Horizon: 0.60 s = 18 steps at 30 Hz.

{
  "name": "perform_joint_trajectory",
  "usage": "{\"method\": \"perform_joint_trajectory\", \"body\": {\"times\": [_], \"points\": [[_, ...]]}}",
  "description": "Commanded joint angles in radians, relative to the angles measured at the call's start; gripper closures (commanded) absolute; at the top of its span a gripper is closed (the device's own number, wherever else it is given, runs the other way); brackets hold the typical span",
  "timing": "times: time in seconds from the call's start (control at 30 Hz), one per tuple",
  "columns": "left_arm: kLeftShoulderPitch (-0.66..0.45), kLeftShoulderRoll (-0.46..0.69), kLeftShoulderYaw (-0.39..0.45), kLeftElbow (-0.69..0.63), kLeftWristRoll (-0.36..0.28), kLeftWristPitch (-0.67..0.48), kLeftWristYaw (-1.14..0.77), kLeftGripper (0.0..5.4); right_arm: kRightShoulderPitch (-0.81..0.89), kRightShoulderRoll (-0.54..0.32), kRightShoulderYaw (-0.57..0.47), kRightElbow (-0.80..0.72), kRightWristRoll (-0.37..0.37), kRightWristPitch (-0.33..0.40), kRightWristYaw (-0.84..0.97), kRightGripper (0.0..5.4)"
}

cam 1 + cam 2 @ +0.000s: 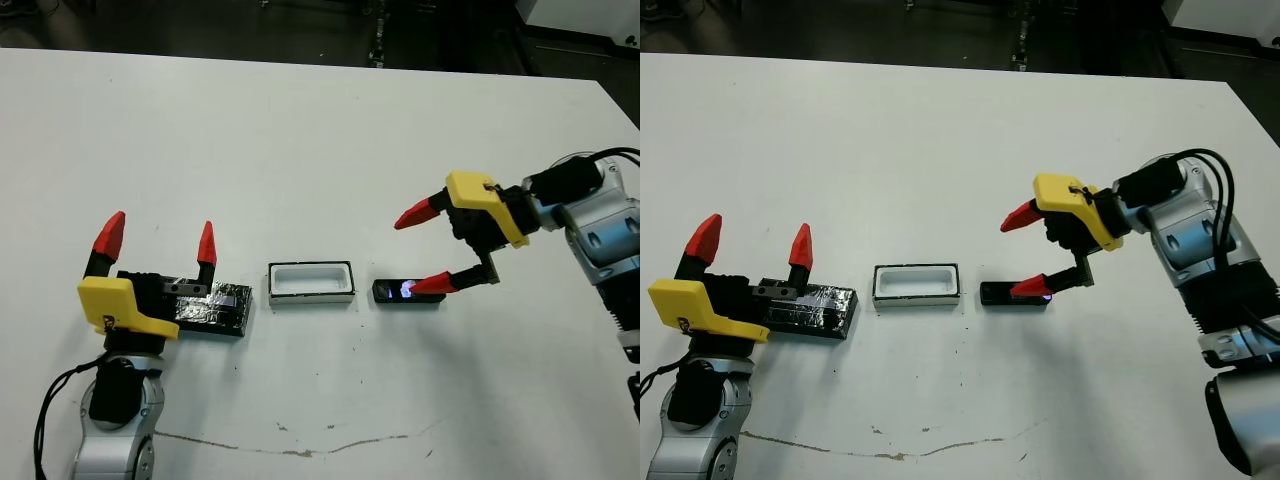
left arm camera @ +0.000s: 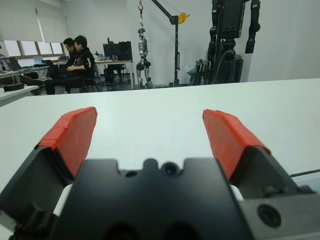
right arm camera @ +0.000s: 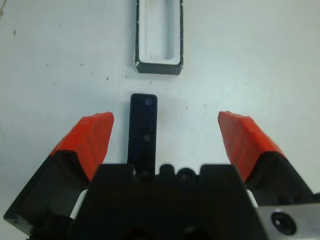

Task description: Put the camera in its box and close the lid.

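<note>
The right gripper (image 1: pixel 428 249), fingers spread wide, hovers over the camera (image 1: pixel 405 292) (lying just beside the empty box (image 1: pixel 311 283)), the left gripper (image 1: pixel 158 241) equally spread.

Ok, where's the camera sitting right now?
In the head views the camera lies flat on the white table, just right of the empty box. The open right gripper straddles it, not yet closed on it.

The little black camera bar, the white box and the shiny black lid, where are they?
Slim black camera bar (image 3: pixel 143 127), right wrist view: middle of its top face.
White-walled box (image 1: pixel 311 293), left eye view: near wall.
Glossy black lid slab (image 1: pixel 825 308), right eye view: exposed end.
</note>
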Motion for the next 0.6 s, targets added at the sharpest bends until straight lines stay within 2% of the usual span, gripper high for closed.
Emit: {"method": "perform_joint_trajectory", "body": {"times": [0.03,0.3,0.6], "points": [[0.019,0.003,-0.002,-0.005,0.002,0.009,-0.001,0.02,0.008,0.006,0.015,0.010,-0.020,0.010,0.006,0.00],[0.027,0.003,-0.002,-0.008,-0.004,0.008,-0.004,0.02,0.027,0.005,0.043,-0.018,-0.070,0.033,-0.007,0.00],[0.033,0.003,-0.008,-0.013,0.001,0.008,-0.004,0.00,0.049,0.004,0.045,-0.025,-0.093,-0.022,-0.007,0.04]]}}
